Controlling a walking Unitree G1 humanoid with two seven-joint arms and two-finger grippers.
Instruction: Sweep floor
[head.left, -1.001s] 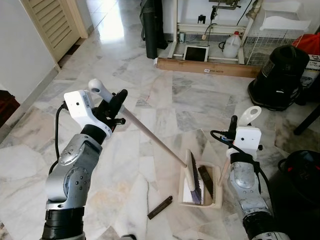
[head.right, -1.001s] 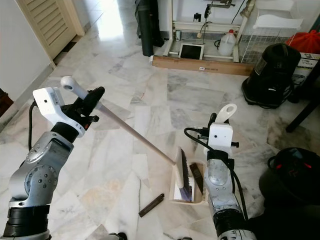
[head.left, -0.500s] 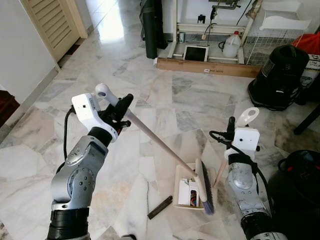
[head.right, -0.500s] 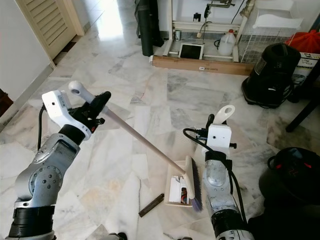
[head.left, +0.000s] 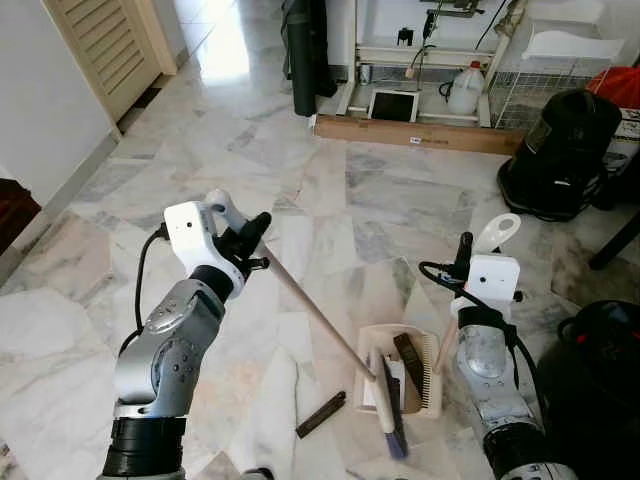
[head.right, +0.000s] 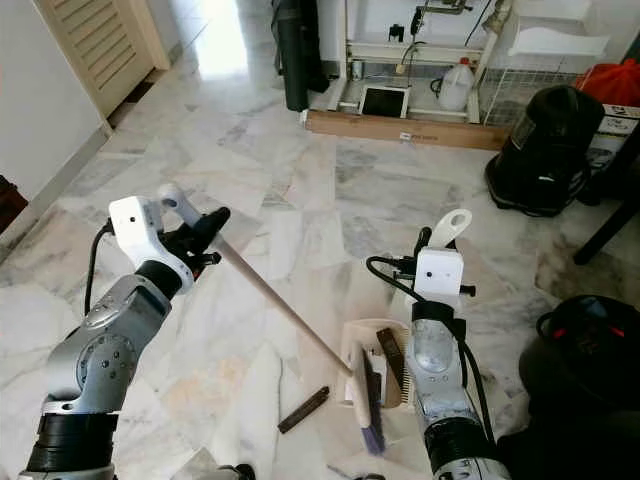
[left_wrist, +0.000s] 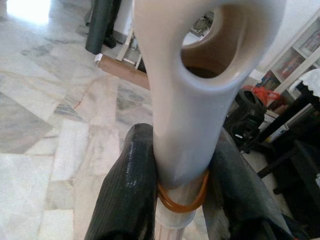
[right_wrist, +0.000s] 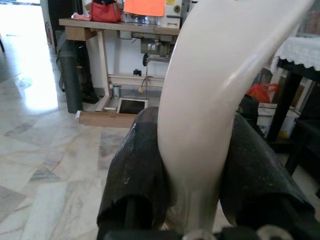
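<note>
Both pairs of fingers are clamped: left gripper (head.left: 250, 232) on the broom (head.left: 330, 330), right gripper (right_wrist: 192, 165) on the dustpan (head.left: 425, 360) handle; keep the pan's lip flat and draw the stick (head.left: 320, 414) inward with short strokes.

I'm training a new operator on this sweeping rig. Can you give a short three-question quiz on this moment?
1. True or false: the left gripper is shut on the broom handle.
2. What does the right gripper hold? A) dustpan handle B) bottle C) nothing
3. The dark strip lies on the floor, outside the ____.

Key: 1 true; 2 A; 3 dustpan
</note>
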